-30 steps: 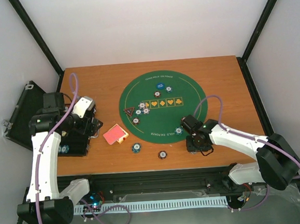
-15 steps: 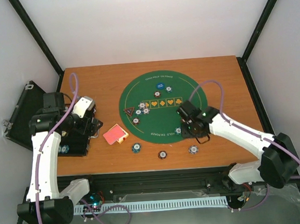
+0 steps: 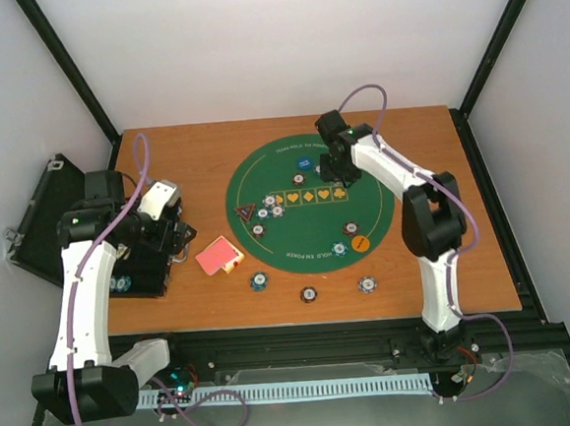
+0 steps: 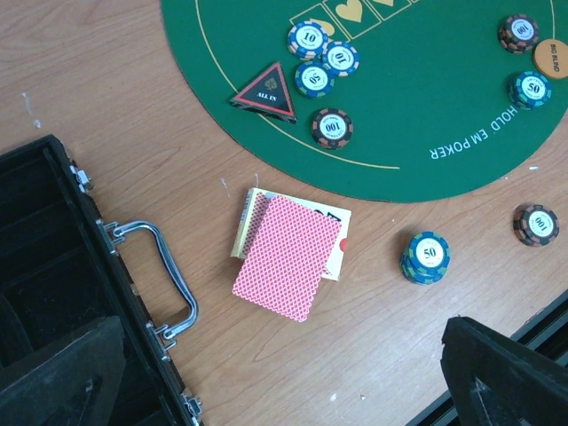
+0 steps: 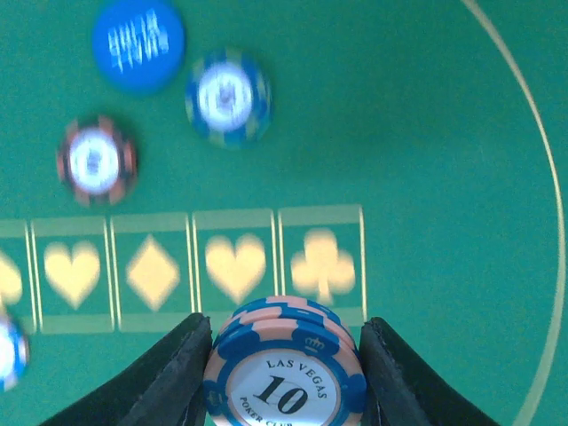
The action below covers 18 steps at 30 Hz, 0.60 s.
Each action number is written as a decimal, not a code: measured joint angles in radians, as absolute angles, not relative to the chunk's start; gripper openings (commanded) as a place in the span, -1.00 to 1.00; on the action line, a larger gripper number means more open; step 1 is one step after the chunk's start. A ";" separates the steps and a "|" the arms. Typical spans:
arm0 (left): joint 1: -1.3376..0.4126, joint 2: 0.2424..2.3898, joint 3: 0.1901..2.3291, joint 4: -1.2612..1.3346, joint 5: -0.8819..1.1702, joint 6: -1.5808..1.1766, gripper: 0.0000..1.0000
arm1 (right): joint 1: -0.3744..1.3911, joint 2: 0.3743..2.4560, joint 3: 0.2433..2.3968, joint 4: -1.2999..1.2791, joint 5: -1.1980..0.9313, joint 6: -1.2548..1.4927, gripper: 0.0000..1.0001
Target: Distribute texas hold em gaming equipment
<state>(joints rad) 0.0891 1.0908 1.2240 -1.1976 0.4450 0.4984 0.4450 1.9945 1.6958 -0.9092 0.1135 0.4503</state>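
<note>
The right gripper pinches a short stack of 10 chips at the bottom centre of its wrist view, just below the club box on the green mat. It is held well clear of the felt. The best move looks like this: choose bare felt apart from the blue disc and loose chips at upper left, descend level, and release only on contact so the stack lands square. The left gripper hangs fully spread over the cards on the bench.

Red-backed cards sit face down in a skewed pile, lower middle of the left wrist view. Black red-edged triangle lies flat up top, chips just right of it, orange button far right. Right wrist view: blue button upper left, stacked 10 chips bottom centre.
</note>
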 measured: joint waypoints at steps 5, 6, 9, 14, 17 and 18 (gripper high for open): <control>0.089 1.122 1.224 -1.197 0.456 0.498 1.00 | 0.376 2.264 2.013 -0.923 0.113 0.411 -0.27; 0.089 1.128 1.224 -1.197 0.458 0.498 1.00 | 0.366 2.310 2.063 -0.928 0.112 0.407 -0.27; 0.089 1.144 1.225 -1.197 0.459 0.498 1.00 | 0.344 2.424 2.188 -0.947 0.108 0.399 -0.27; 0.089 1.161 1.225 -1.194 0.461 0.498 1.00 | 0.321 2.534 2.280 -0.951 0.094 0.396 -0.25; 0.089 1.163 1.225 -1.186 0.461 0.498 1.00 | 0.311 2.580 2.339 -0.963 0.085 0.395 -0.24; 0.089 1.164 1.225 -1.184 0.461 0.498 1.00 | 0.308 2.588 2.359 -0.966 0.080 0.394 -0.23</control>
<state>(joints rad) 0.0891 1.1645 1.2255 -1.1839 0.4614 0.4984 0.3077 2.5877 2.3589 -0.9661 0.0799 0.3939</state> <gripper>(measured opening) 0.999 0.413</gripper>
